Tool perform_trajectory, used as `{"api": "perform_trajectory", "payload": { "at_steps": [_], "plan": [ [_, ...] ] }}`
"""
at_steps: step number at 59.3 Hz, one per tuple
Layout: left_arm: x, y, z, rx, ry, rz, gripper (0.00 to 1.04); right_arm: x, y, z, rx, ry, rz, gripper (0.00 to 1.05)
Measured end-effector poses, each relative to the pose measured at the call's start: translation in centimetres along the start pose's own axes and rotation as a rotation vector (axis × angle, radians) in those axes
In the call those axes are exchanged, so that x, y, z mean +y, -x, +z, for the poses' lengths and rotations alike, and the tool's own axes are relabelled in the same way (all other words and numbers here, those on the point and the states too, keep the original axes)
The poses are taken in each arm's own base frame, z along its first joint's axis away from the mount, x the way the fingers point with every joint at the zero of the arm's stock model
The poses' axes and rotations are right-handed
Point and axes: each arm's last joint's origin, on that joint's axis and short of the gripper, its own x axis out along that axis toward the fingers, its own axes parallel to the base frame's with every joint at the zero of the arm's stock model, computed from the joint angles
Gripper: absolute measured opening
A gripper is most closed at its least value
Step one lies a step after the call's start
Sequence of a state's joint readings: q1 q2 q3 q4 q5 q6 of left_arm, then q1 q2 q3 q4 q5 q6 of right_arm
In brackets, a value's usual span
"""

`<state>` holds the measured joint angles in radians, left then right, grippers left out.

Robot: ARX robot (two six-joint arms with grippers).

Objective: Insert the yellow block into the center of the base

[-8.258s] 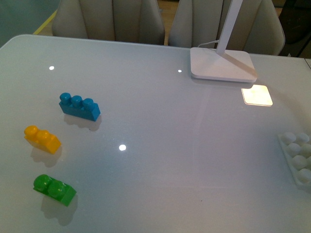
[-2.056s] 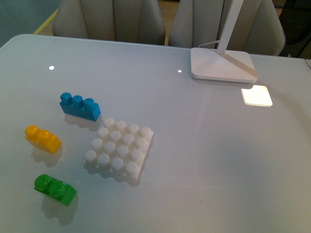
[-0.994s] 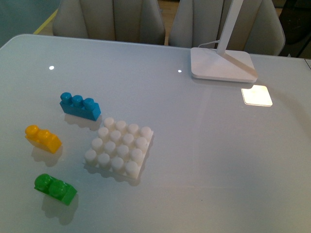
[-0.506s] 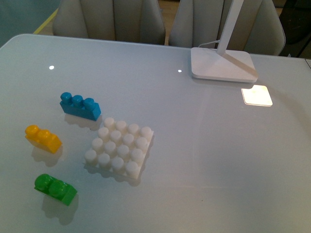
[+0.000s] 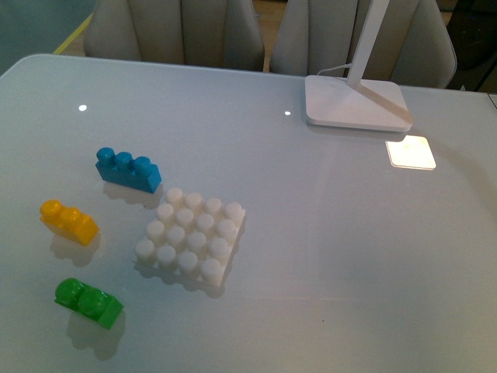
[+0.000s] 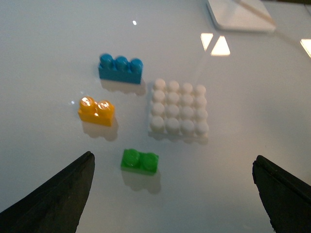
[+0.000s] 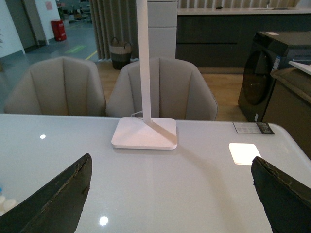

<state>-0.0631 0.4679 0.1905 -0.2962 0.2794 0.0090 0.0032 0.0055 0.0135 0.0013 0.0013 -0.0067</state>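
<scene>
Both pincers gape open, empty: left gripper [image 6: 173, 158], right gripper [image 7: 171, 160]. Only the left overlooks the yellow block [image 5: 68, 221], which lies left of the base [image 5: 190, 237], apart from it, its long axis running far-left to near-right. The left arm seems nearer.

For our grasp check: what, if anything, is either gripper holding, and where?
Nothing: left gripper and right gripper are open, empty; the yellow block lies on the table.

Left arm's black two-fingered tool [image 6: 173, 160] hangs with jaws spread wide, gripping nothing — the right black tool [image 7: 171, 159] likewise.
</scene>
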Motion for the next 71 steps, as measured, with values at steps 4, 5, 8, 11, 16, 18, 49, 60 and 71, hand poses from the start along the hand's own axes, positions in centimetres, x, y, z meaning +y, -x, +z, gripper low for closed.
{"api": "perform_trajectory", "payload": {
  "at_steps": [4, 5, 8, 11, 16, 18, 49, 60, 71],
  "plan": [
    [-0.2, -0.8, 0.9, -0.011, -0.025, -0.012, 0.97, 0.0, 0.0, 0.0, 0.0, 0.0, 0.0, 0.96],
    [-0.3, -1.0, 1.0, -0.014, -0.03, -0.014, 0.97, 0.0, 0.0, 0.0, 0.0, 0.0, 0.0, 0.96],
    [-0.4, -1.7, 1.8, -0.033, -0.048, -0.024, 0.97, 0.0, 0.0, 0.0, 0.0, 0.0, 0.0, 0.96],
    [-0.5, -2.6, 2.5, -0.047, -0.063, -0.029, 0.97, 0.0, 0.0, 0.0, 0.0, 0.0, 0.001, 0.96],
    [-0.5, -4.4, 3.3, -0.055, -0.094, -0.031, 0.97, 0.0, 0.0, 0.0, 0.0, 0.0, 0.001, 0.96],
    [-0.5, -5.4, 3.4, -0.052, -0.117, -0.039, 0.97, 0.0, 0.0, 0.0, 0.0, 0.0, 0.001, 0.96],
    [2.8, -17.6, 1.4, 0.195, -0.244, 0.022, 0.97, 0.0, 0.0, 0.0, 0.0, 0.0, 0.001, 0.96],
    [5.7, -19.6, 0.7, 0.243, -0.198, 0.099, 0.97, 0.0, 0.0, 0.0, 0.0, 0.0, 0.001, 0.96],
    [7.4, -20.3, -0.1, 0.27, -0.19, 0.128, 0.97, 0.0, 0.0, 0.0, 0.0, 0.0, 0.001, 0.96]
  ]
}}
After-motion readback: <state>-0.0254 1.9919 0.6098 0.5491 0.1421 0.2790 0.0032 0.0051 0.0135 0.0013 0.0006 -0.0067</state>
